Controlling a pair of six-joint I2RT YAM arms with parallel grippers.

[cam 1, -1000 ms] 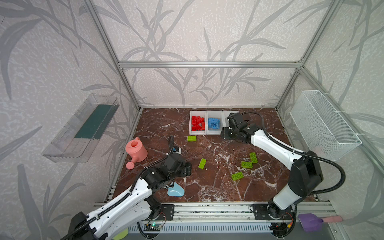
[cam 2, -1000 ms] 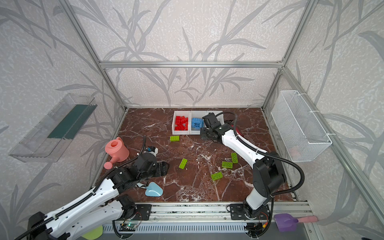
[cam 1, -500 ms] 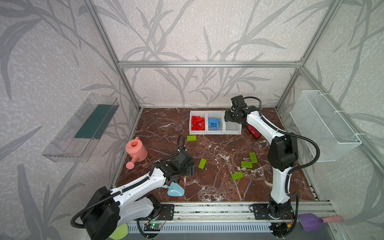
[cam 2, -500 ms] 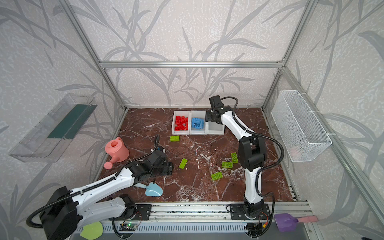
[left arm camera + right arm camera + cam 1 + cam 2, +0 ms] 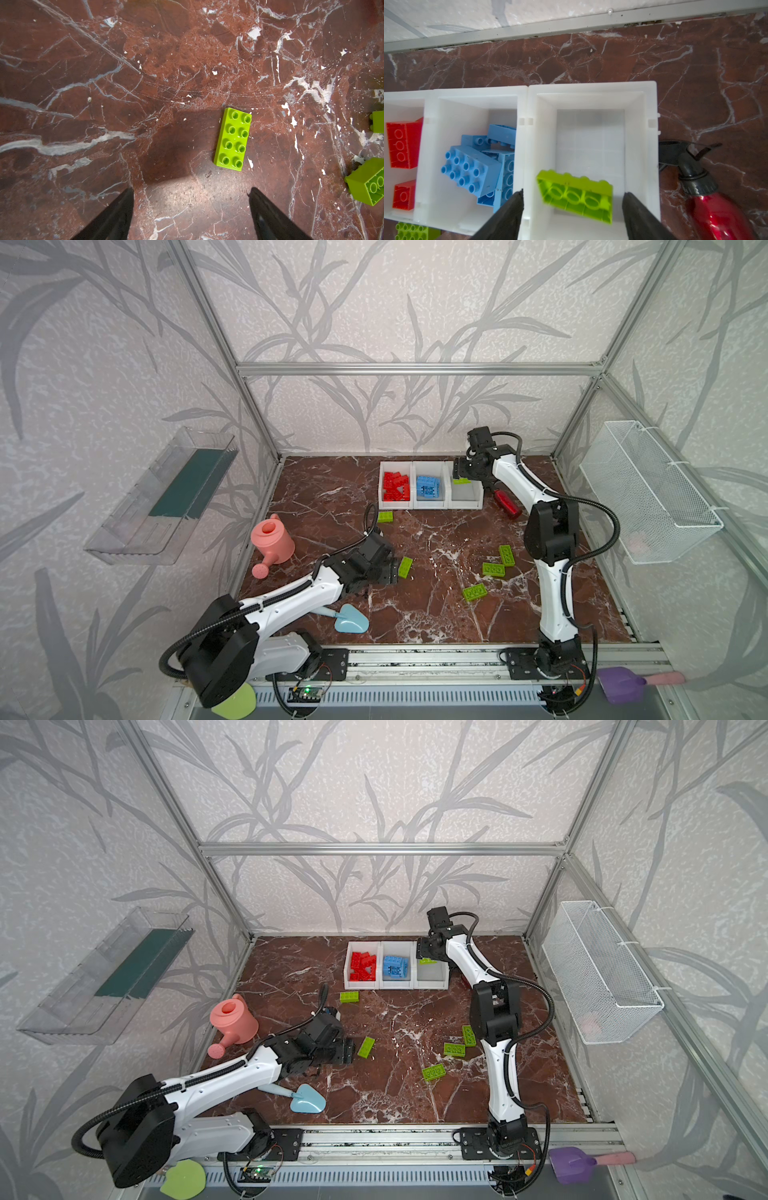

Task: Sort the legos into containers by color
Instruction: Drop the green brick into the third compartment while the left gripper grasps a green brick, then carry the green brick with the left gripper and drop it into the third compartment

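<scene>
In a top view red legos (image 5: pixel 396 486) and blue legos (image 5: pixel 428 486) sit in two containers (image 5: pixel 430 506) beside the right pincer (image 5: pixel 461 473), and five green bricks (image 5: pixel 493 569) lie loose on the red bench (image 5: pixel 436 622) inside leaf-patterned walls (image 5: pixel 374 302). The left wrist view shows the left pincer (image 5: pixel 190 193) wide and empty, a green brick (image 5: pixel 232 139) just ahead of its tips. The right wrist view shows the right pincer open above the empty end bin (image 5: pixel 591 89), a blurred green brick (image 5: pixel 577 195) between its tips, seemingly falling free.
</scene>
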